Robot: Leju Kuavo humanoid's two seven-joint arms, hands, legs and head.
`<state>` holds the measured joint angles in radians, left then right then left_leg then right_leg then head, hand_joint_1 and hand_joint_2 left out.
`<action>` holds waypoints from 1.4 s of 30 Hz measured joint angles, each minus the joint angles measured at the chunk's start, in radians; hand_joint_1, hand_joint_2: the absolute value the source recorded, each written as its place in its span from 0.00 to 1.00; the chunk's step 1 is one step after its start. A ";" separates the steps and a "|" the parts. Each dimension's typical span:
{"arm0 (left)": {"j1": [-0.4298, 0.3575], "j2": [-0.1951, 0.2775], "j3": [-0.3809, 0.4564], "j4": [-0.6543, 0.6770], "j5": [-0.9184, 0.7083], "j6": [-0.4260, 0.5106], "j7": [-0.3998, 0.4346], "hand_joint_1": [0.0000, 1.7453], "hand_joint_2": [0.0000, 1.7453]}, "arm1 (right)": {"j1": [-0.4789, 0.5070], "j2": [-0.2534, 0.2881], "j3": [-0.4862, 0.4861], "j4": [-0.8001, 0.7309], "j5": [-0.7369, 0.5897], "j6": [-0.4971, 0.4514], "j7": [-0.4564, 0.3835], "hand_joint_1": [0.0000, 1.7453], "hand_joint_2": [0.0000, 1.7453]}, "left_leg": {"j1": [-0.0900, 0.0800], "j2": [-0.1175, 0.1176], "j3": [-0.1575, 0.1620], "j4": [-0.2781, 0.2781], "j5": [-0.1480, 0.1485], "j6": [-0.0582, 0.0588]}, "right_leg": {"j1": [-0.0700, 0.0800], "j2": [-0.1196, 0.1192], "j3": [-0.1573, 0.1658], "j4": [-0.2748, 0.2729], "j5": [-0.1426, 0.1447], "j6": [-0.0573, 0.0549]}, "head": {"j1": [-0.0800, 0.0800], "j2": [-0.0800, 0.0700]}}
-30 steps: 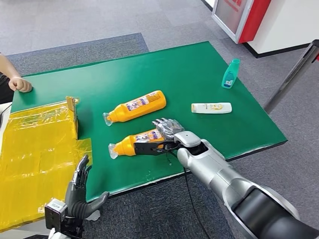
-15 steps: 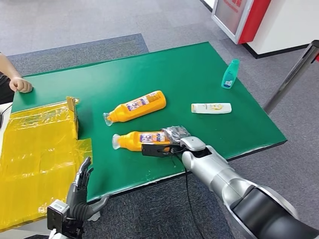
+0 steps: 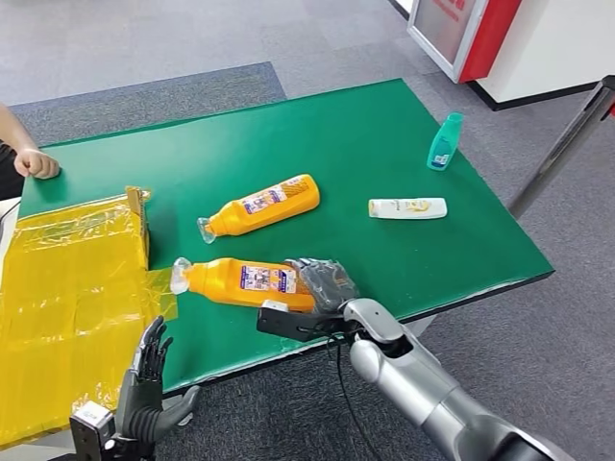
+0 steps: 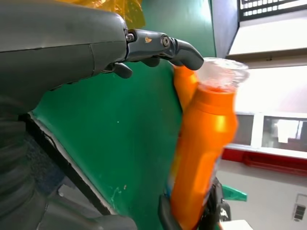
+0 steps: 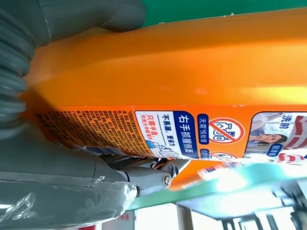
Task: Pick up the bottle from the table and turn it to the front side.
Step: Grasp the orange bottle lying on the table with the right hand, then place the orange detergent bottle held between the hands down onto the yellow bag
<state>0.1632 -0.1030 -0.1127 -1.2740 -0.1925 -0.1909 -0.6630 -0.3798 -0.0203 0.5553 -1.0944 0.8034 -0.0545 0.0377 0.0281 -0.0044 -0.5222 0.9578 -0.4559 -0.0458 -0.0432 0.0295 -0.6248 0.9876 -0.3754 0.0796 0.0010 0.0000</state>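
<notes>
The right hand (image 3: 323, 288) grasps the bottle (image 3: 243, 280), now lifted off the counter (image 3: 377, 144) leftward; turning can begin.

The right arm comes in from 5 o'clock in the head view, silver forearm angled up toward the middle, wrist bent so the right robot hand (image 3: 319, 293) lies palm-in. Its dark fingers (image 3: 328, 279) wrap over the base end of the orange bottle (image 3: 243, 281), the thumb pressing underneath, and the right wrist view shows thumb and fingers closing on the bottle's body from both sides. The left arm hangs low at 7 o'clock, its left robot hand (image 3: 149, 384) holding nothing, fingers spread and pointing up, thumb out toward 3 o'clock.
</notes>
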 joint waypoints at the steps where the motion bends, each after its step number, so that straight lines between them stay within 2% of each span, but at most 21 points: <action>1: 0.005 -0.004 0.007 -0.005 0.012 -0.013 0.002 0.00 1.00 | 0.031 -0.004 -0.010 -0.052 -0.006 -0.007 -0.005 1.00 1.00 | 0.000 0.000 0.000 0.000 0.000 0.000 | 0.000 0.000 0.000 0.000 0.000 0.000 | 0.000 0.000; 7: 0.019 -0.041 0.059 -0.010 0.128 -0.111 0.065 0.00 1.00 | 0.187 -0.009 -0.053 -0.270 -0.080 -0.060 -0.077 1.00 1.00 | 0.000 0.000 0.000 0.000 -0.002 0.002 | 0.000 0.000 0.000 0.000 -0.001 0.000 | 0.000 0.000; 13: 0.021 -0.078 0.097 -0.010 0.199 -0.149 0.135 0.00 1.00 | 0.288 -0.008 -0.054 -0.378 -0.111 -0.089 -0.110 1.00 1.00 | 0.000 0.000 0.000 0.000 -0.002 0.001 | 0.000 0.000 0.001 0.000 -0.001 0.000 | 0.000 0.000; 25: 0.010 -0.095 0.110 -0.010 0.203 -0.185 0.153 0.00 1.00 | 0.332 -0.007 -0.042 -0.420 -0.115 -0.089 -0.131 1.00 1.00 | 0.000 0.000 0.000 0.000 -0.002 0.001 | 0.000 0.000 0.001 0.000 -0.001 0.000 | 0.000 0.000; 29: -0.029 -0.080 0.069 -0.011 0.203 -0.260 0.141 0.00 1.00 | 0.330 -0.001 -0.001 -0.396 -0.107 -0.089 -0.168 1.00 1.00 | 0.000 0.000 0.000 0.000 -0.001 0.001 | 0.000 0.000 0.001 0.000 -0.001 0.000 | 0.000 0.000; 34: -0.075 -0.029 -0.029 -0.035 0.195 -0.380 0.076 0.00 1.00 | 0.310 0.009 0.057 -0.331 -0.099 -0.095 -0.207 1.00 1.00 | 0.000 0.000 0.000 0.000 -0.001 0.001 | 0.000 0.000 0.001 0.000 -0.001 0.000 | 0.000 0.000; 42: -0.114 0.029 -0.121 -0.086 0.174 -0.440 0.039 0.00 1.00 | 0.262 0.024 0.136 -0.217 -0.085 -0.105 -0.239 1.00 1.00 | 0.000 0.000 0.001 0.000 -0.001 0.001 | 0.000 0.000 0.001 0.000 -0.001 0.000 | 0.000 0.000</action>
<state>0.0489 -0.0743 -0.2335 -1.3596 -0.0181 -0.6307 -0.6241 -0.1181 0.0035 0.6909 -1.3116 0.7186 -0.1595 -0.2013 0.0279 -0.0043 -0.5212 0.9579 -0.4569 -0.0445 -0.0434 0.0296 -0.6238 0.9875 -0.3759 0.0799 0.0011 0.0000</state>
